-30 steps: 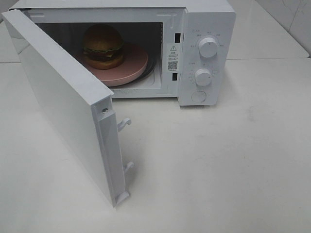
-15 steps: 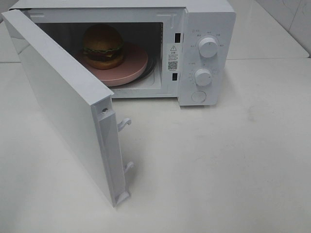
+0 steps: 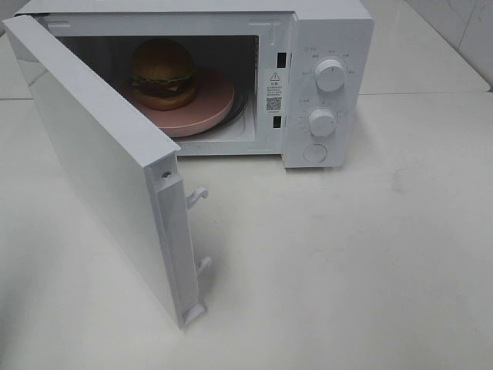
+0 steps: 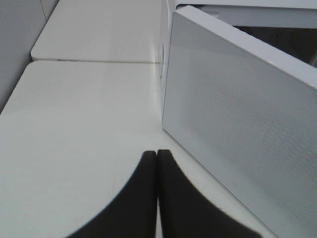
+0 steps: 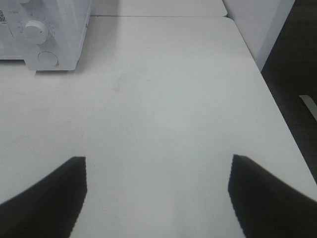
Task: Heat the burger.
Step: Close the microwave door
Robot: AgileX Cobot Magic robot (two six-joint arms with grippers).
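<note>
Burger [image 3: 162, 73] is sitting upright on the pink plate [image 3: 209, 108] inside the microwave [image 3: 327, 31], toward the left part of the cavity as the high camera is showing it, with its domed bun facing up. The microwave door [image 3: 100, 162] is standing wide open, swinging out to the left and toward the camera, and its two white latch hooks [image 3: 197, 196] are sticking out from the free edge. On the control panel, the upper knob [image 3: 330, 75] is sitting above the lower knob [image 3: 322, 122], with a round button [image 3: 315, 153] under both. The white table [image 3: 370, 254] is carrying the oven. Neither arm is showing here.

From the left wrist, the left gripper [image 4: 157, 153] is hanging over the table with its two dark fingers pressing flat together and nothing between them. The outer face of the door is filling the side next to it, near but apart.

From the right wrist, the right gripper [image 5: 157, 163] is holding its fingers wide apart above bare tabletop, gripping nothing, with the panel corner of the microwave well ahead of it.
</note>
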